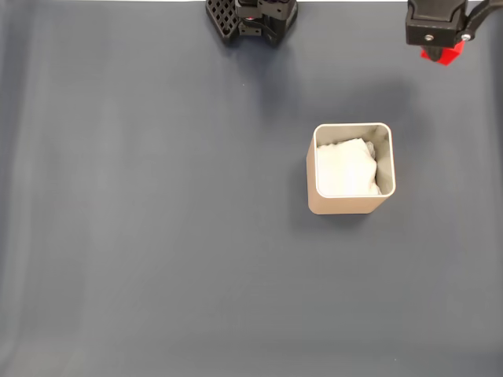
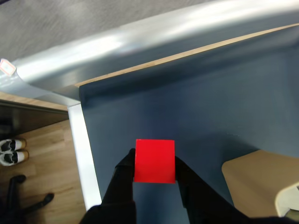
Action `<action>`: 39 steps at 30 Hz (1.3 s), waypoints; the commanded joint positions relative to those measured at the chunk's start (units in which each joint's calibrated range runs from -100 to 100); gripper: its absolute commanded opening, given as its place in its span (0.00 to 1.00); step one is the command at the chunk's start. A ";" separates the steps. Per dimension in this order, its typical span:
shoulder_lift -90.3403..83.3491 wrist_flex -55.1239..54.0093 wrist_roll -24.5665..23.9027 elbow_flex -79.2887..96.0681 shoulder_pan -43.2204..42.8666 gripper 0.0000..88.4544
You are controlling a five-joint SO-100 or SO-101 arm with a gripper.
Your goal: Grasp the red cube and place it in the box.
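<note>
The red cube (image 2: 154,160) sits squarely between my two black fingers in the wrist view, held above the blue mat. My gripper (image 2: 154,175) is shut on it. In the fixed view the gripper (image 1: 437,49) is at the top right edge, and a red corner of the cube (image 1: 442,55) pokes out beneath the black housing. The beige box (image 1: 350,203) with white padding inside stands on the mat below and to the left of the gripper, well apart from it. A beige corner of the box (image 2: 257,182) shows at the lower right of the wrist view.
The arm's black base (image 1: 251,20) sits at the top centre of the fixed view. A metal table rim (image 2: 154,42) and wooden floor with shoes (image 2: 14,149) lie beyond the mat's edge in the wrist view. Blue mat (image 1: 157,236) spreads wide to the left.
</note>
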 commanded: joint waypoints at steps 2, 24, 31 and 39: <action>-2.43 4.13 -0.44 -5.99 3.86 0.00; -4.51 11.03 0.78 -12.47 25.51 0.00; -2.69 10.94 0.54 -15.75 28.71 0.00; -1.31 10.45 0.93 -17.21 31.62 0.00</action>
